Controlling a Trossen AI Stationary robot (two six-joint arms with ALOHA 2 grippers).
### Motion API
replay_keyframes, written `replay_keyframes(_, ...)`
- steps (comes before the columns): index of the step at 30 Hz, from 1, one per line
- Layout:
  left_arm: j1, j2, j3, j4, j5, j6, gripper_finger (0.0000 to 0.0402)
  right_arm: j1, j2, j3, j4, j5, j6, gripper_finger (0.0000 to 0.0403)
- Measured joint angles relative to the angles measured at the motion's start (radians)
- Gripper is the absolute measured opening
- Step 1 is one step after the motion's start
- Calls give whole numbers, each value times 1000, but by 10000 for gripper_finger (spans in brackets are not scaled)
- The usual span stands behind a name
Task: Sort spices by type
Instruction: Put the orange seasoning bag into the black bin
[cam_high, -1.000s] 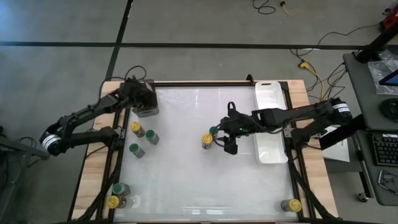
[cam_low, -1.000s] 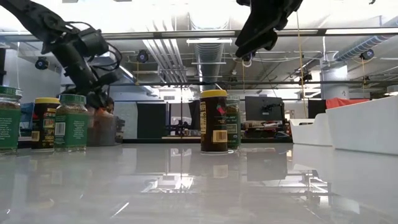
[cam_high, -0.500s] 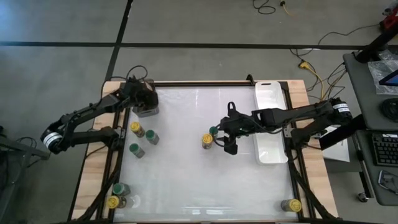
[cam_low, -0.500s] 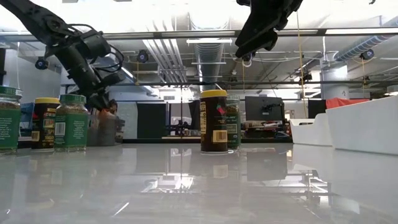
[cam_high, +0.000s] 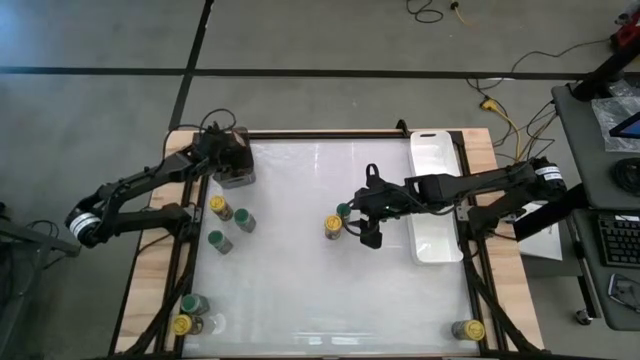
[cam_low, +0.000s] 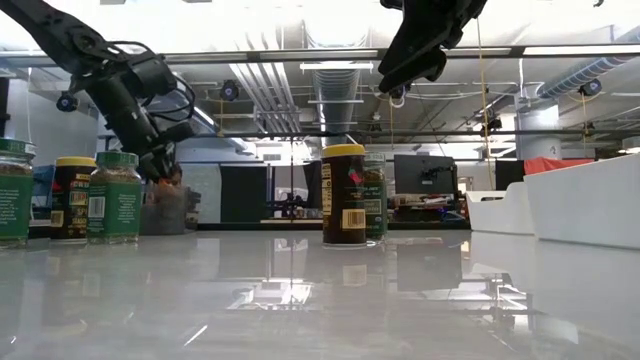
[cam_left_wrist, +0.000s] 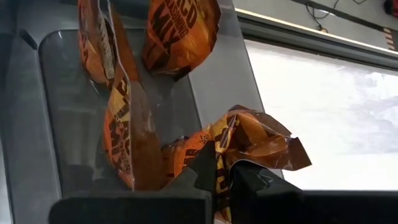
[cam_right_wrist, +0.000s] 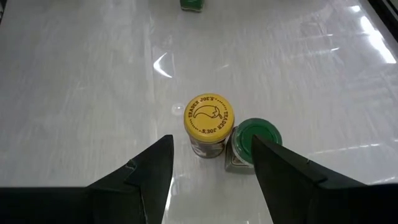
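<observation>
Several spice jars stand on the white table. A yellow-lidded jar and a green-lidded jar touch at mid-table; my right gripper hangs open above them, touching neither. Three more jars stand at the left, two at the near left corner, one at the near right. My left gripper is over the grey cup at the far left, shut on an orange packet. My left gripper pinches a crumpled orange packet by its folded edge between its two fingers. The fingers slant down from the table's left side into the cup's mouth. The packet's free part spreads out crumpled beyond the fingertips, over the cup's wall.
A long white tray lies along the table's right side. Other orange packets stand upright in the grey cup. Bare tabletop lies between the left jars and the middle pair, and across the near half.
My left gripper has rolled a little about its own axis over the grey cup and stays shut on the packet.
</observation>
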Motion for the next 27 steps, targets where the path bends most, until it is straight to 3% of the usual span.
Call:
replay_keyframes(10,0,0,0,16,-30,-12,3,0,0,0,0,0,14,206)
replay_keyframes(21,0,0,0,25,-32,-12,107,0,0,0,0,-1,36,206)
replay_keyframes(27,0,-1,0,25,-31,-12,134,0,0,0,0,-4,35,206)
